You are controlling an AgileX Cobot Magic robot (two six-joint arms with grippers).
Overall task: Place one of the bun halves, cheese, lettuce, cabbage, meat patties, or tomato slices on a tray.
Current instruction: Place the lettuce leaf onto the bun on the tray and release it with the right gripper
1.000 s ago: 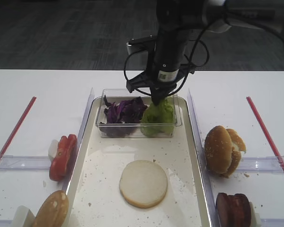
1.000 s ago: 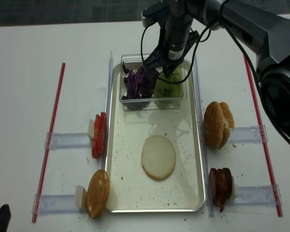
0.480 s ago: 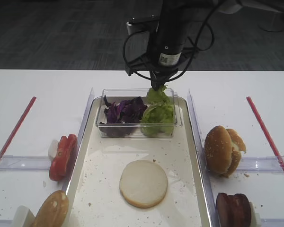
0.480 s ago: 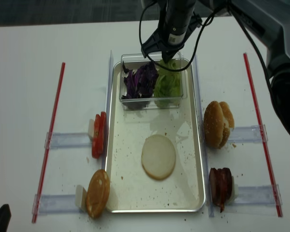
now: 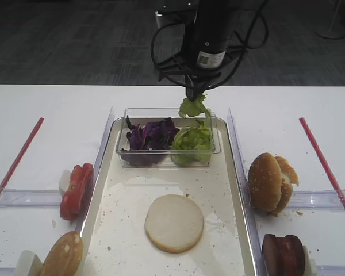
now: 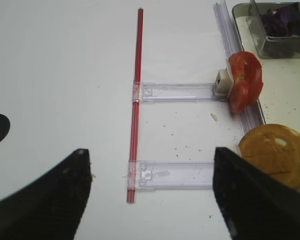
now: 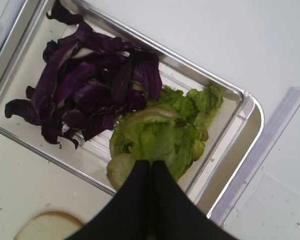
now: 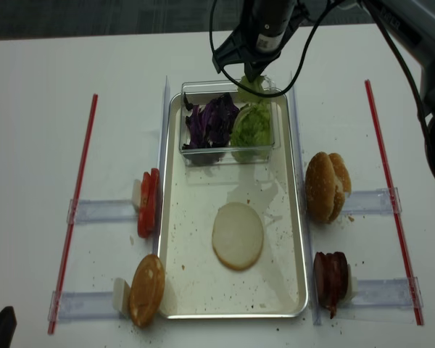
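My right gripper (image 5: pixel 194 95) is shut on a piece of lettuce (image 5: pixel 194 107) that hangs above the clear box (image 5: pixel 122 152). From the right wrist, the shut fingertips (image 7: pixel 151 163) pinch lettuce (image 7: pixel 165 131) over the box, beside the purple cabbage (image 7: pixel 90 85). A pale bun half (image 5: pixel 174 222) lies flat on the tray (image 5: pixel 237 172). Tomato slices (image 5: pixel 76 190) and a bun (image 5: pixel 64 256) stand left of the tray. Buns (image 5: pixel 270 182) and meat patties (image 5: pixel 284 256) stand to its right. My left gripper (image 6: pixel 150 155) hovers open over the table, left of the tomato slices (image 6: pixel 245 80). Cheese is out of view.
Clear plastic holders (image 5: pixel 316 199) lie on both sides of the tray. Red strips (image 5: pixel 325 167) mark the outer left and right of the table. The clear box sits at the tray's far end, with cabbage (image 5: pixel 151 135) left and more lettuce (image 5: pixel 191 142) right.
The right gripper has risen straight up out of the clear box, carrying a lettuce piece clear of the pile. The left gripper's view shows nothing earlier.
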